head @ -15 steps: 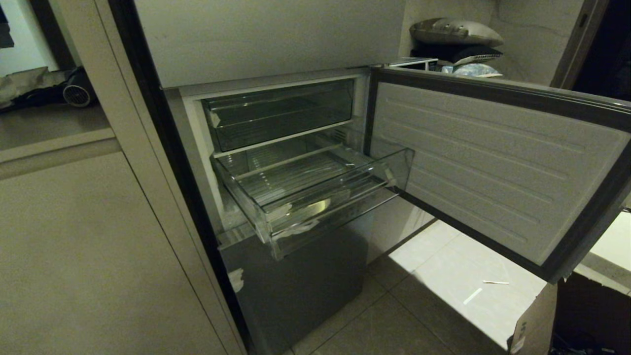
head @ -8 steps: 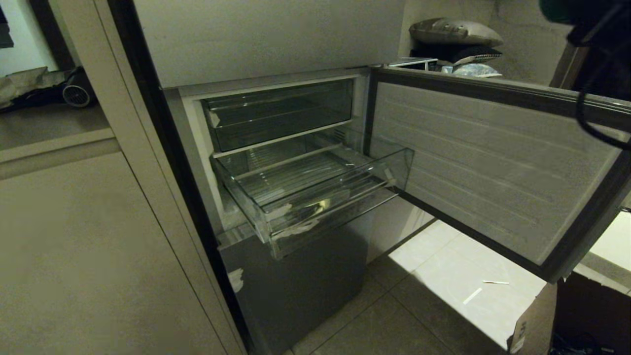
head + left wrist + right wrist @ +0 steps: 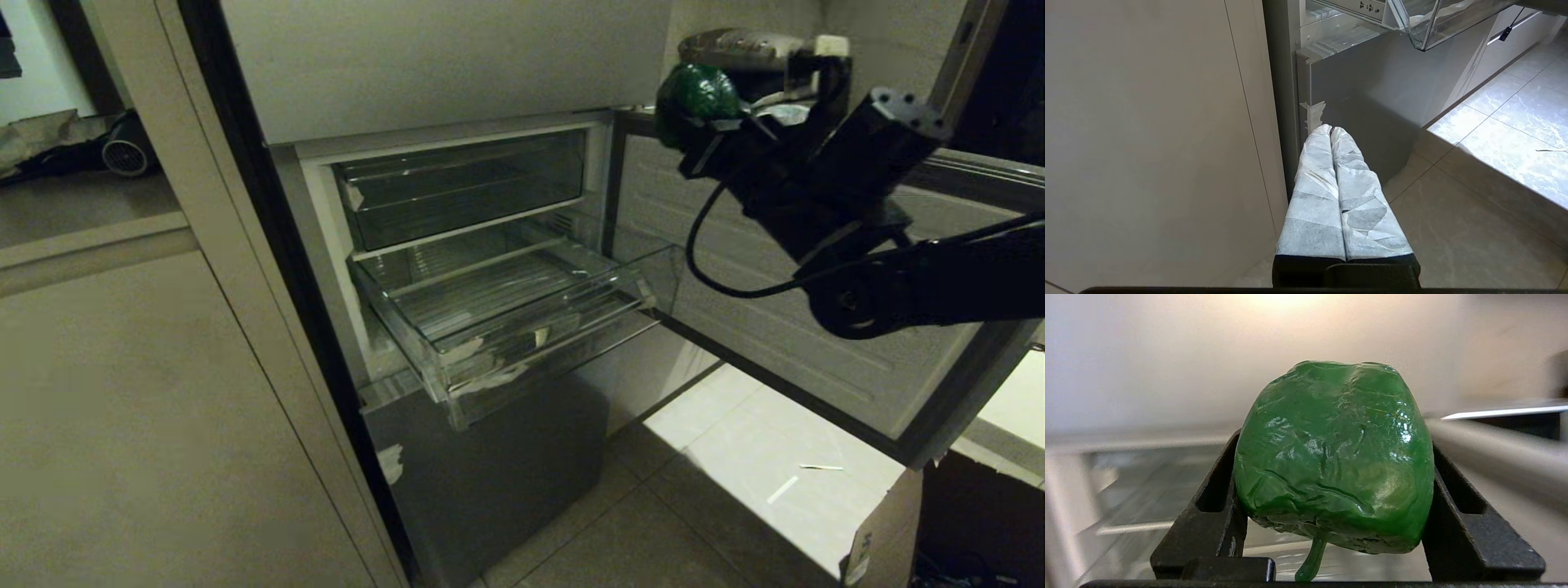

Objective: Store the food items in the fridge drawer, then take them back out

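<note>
Green pepper clamped in right pincer above open door's top edge, clear fridge drawer pulled out, left pincer together.

The fridge drawer juts out below an upper bin; the open door stands right of both.

A: Green pepper — how did it look?
B: Glossy, dark green, wrinkled skin, stem end pointing down. It was clamped between black jaws, up in the air by the top corner of the open door, above and right of the drawer.
A: And the fridge drawer?
B: Clear plastic, ridged floor, pulled out, white tape scraps on its front. It was empty.
</note>
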